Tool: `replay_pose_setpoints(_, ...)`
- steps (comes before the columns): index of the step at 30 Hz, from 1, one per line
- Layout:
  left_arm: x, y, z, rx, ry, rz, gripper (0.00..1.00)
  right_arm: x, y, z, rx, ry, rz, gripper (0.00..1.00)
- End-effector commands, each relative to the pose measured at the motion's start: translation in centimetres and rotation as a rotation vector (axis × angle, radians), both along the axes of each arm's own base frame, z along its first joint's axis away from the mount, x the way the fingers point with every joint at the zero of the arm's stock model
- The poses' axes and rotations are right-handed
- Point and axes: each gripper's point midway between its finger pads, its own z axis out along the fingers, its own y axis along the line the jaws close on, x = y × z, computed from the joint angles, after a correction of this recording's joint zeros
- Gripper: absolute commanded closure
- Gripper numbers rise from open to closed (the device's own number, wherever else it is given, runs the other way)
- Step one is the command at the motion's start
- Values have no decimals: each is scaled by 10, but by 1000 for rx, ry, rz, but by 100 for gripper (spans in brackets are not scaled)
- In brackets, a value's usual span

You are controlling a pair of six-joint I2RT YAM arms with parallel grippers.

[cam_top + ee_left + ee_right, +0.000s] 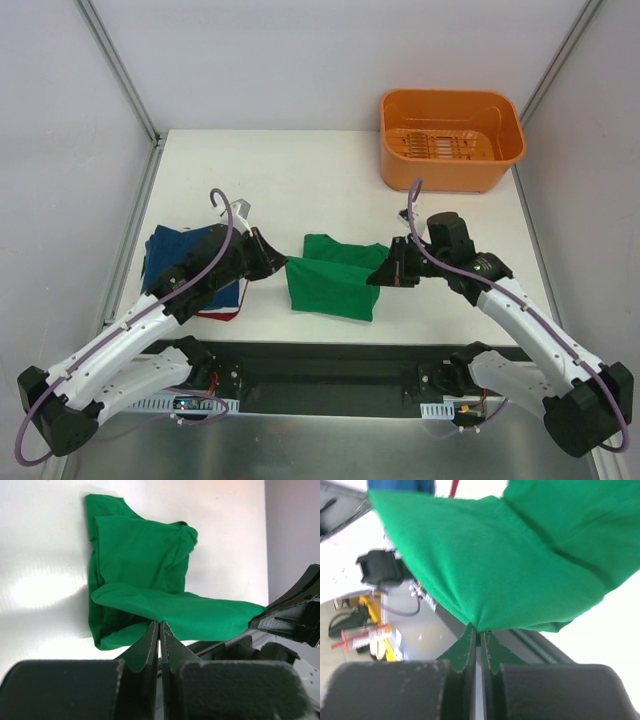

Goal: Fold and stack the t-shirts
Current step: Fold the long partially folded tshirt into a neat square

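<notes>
**Grippers, pair — both pinched on one green tee, mid-fold**

Left gripper (281, 264): jaws together on the left-hand corner of the bright green cloth t-shirt (330, 282), just left of frame centre in the overhead view. Its wrist view shows a thin layer of cloth nipped at the very tips.

Right gripper (377, 277): likewise closed tight, on the opposite corner, just right of centre. In its wrist view the cloth fans upward from the fingertips.

Green tee, location: middle of the white table (300, 170). The far part lies flat, while the near edge is lifted and drawn into a band between the two grippers. The layers visible suggest it is already doubled at least once.

Other items: navy blue cloth t-shirt (178, 243), left of centre and partly under the left arm, with a red cloth edge (218, 314) showing at its near side. This is probably the stack. Orange plastic basket (450, 172), upper right, well apart from the work.

Step in hand (judged): carrying the held edge across the flat part to close a fold.

Handling notes:
- Move both arms at one rate so the band stays level and square to the tee.
- Hold the span taut, but not hard — both pinches look shallow and could slip.
- Bring the edge down onto the cloth before opening, and release both sides together.
- Slack in the middle would likely set a crease.
</notes>
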Motion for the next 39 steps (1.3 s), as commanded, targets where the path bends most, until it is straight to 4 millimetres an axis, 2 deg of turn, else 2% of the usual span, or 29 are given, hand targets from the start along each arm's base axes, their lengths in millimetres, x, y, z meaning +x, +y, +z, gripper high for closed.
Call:
replay_pose_setpoints(1,27,8,18,51,-69,90,100,23,-8,-12,13,-5,-38,99)
replay_pose_setpoints(2,33,6,11,77,-48,98,100,26,-10,-14,13,-2,-51,99)
replay_pose_setpoints(4,41,3,13,94,-50,106,100,37,-18,-19,-1,-13,-94,99)
replay_pose_setpoints(5,48,2,4,124,-28,113,100,39,-21,-22,-8,-16,-103,99)
replay_pose_setpoints(7,59,0,6,139,-28,121,100,47,-28,-25,-19,-11,-136,99)
replay_pose_setpoints(8,67,0,-4,165,-3,130,100,50,-30,-28,-27,-12,-142,99)
replay_pose_setpoints(10,79,-4,-1,175,-9,133,100,57,-35,-34,-37,13,-161,99)
replay_pose_setpoints(11,87,-4,-11,199,16,139,100,60,-36,-34,-36,14,-163,99)
replay_pose_setpoints(13,99,-7,-7,211,8,140,100,69,-39,-38,-45,32,-176,99)
replay_pose_setpoints(14,107,-6,-17,233,30,150,100,72,-40,-42,-52,49,-180,99)
replay_pose_setpoints(15,113,-9,-12,232,22,148,100,79,-41,-40,-52,39,-195,99)
replay_pose_setpoints(17,124,-10,-23,256,48,149,100,89,-43,-45,-65,47,-214,99)
replay_pose_setpoints(19,135,-12,-22,265,44,148,100,100,-46,-46,-81,40,-238,99)
replay_pose_setpoints(20,140,-14,-34,285,69,141,100,104,-47,-54,-95,62,-244,99)
replay_pose_setpoints(22,152,-17,-35,294,73,132,100,115,-50,-58,-118,64,-267,99)
replay_pose_setpoints(23,155,-21,-51,312,109,113,100,117,-51,-68,-134,93,-271,99)
replay_pose_setpoints(24,163,-26,-49,308,103,101,100,122,-53,-72,-146,101,-284,99)
replay_pose_setpoints(25,169,-26,-66,324,143,94,100,127,-53,-73,-148,103,-289,99)
replay_pose_setpoints(27,178,-36,-70,302,164,58,100,134,-52,-86,-156,147,-291,98)
replay_pose_setpoints(28,183,-38,-85,311,197,50,99,140,-50,-84,-150,142,-291,96)
replay_pose_setpoints(30,190,-46,-87,295,209,15,88,149,-48,-95,-152,167,-291,89)
replay_pose_setpoints(31,192,-46,-97,300,233,8,82,153,-47,-96,-155,168,-294,85)
replay_pose_setpoints(32,195,-45,-97,295,237,1,62,158,-46,-98,-157,173,-296,71)
replay_pose_setpoints(34,195,-45,-96,295,236,-15,47,164,-49,-98,-171,164,-311,61)
replay_pose_setpoints(35,194,-43,-94,299,231,-17,41,165,-49,-97,-174,156,-314,52)
replay_pose_setpoints(36,190,-38,-96,318,228,-20,29,167,-50,-93,-177,141,-315,49)
replay_pose_setpoints(37,187,-36,-84,311,205,-16,25,166,-50,-90,-175,133,-310,43)
replay_pose_setpoints(38,184,-33,-80,309,197,-16,21,164,-50,-82,-169,113,-303,23)
replay_pose_setpoints(39,176,-30,-81,316,199,-20,1,158,-49,-80,-177,104,-281,4)
